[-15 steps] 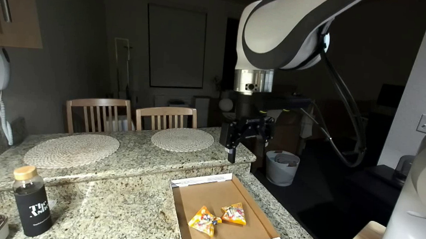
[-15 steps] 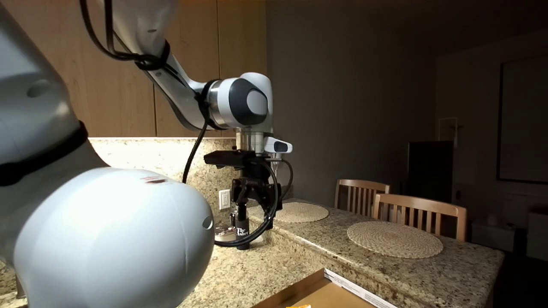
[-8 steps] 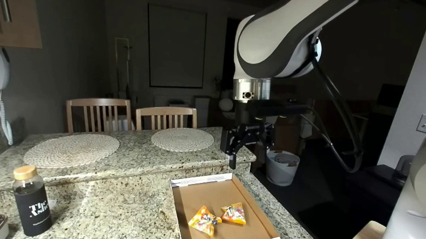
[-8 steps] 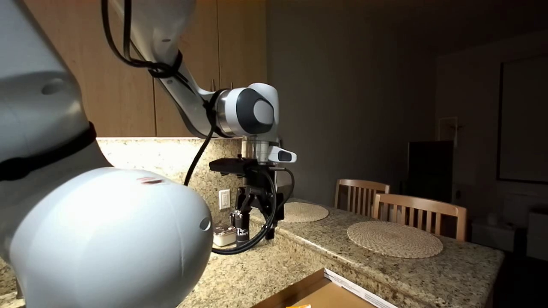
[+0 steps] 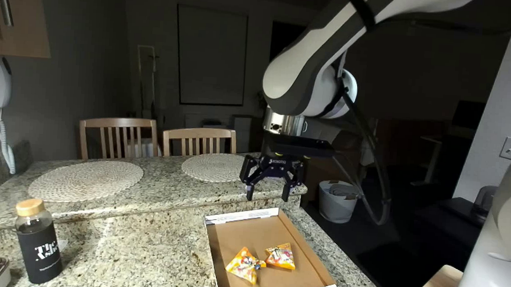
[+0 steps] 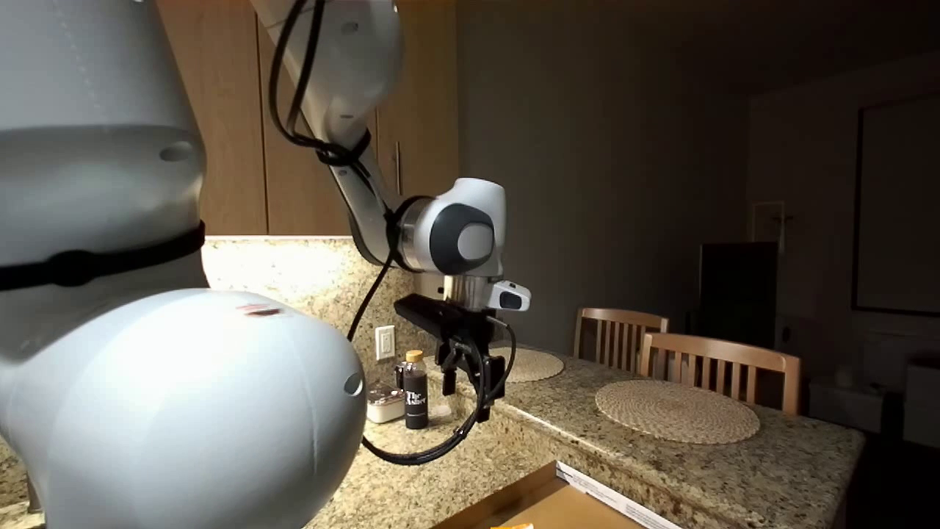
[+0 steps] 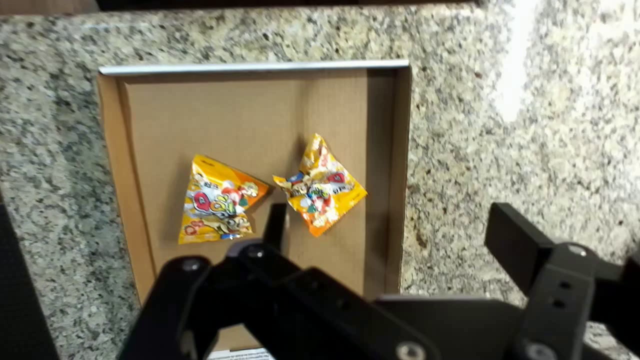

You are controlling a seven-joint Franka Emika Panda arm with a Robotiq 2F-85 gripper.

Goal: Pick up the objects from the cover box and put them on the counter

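Pincer (image 5: 268, 195) has swung sideways and turned in the last half second; both fingers (image 5: 250, 193) now show separately in an exterior view. Fingers well apart, nothing between them, tips down, hanging higher than the cardboard box lid (image 5: 250, 232). Wrist view: one finger overlaps the lid, the other the speckled granite table (image 7: 465, 150). Looks like the approach to a first pick.

Right packet (image 7: 325, 192) and left packet (image 7: 215, 207) (wrist view) lie on the lid's brown floor, both unmoved: orange-yellow wedges in glossy printed film, tips just beside each other; can't tell if they touch.

Handling guess: very light, soft, slippery skin. Contents hidden, maybe crushable, so low force. Best hold is across the plump middle, fingers on opposite flanks. Skip the narrow crumpled tips; they'd likely fold or slide out. Right packet is nearer the finger gap, so probably first. Risks: dragging its neighbour by the tip, or catching the lid wall (image 7: 401, 160); thin card would probably skate.

Neither packet is on the table yet. Water bottle (image 5: 39, 250) stands well apart from the lid; woven placemats (image 5: 86, 182) lie on the raised ledge (image 5: 159, 188) behind.
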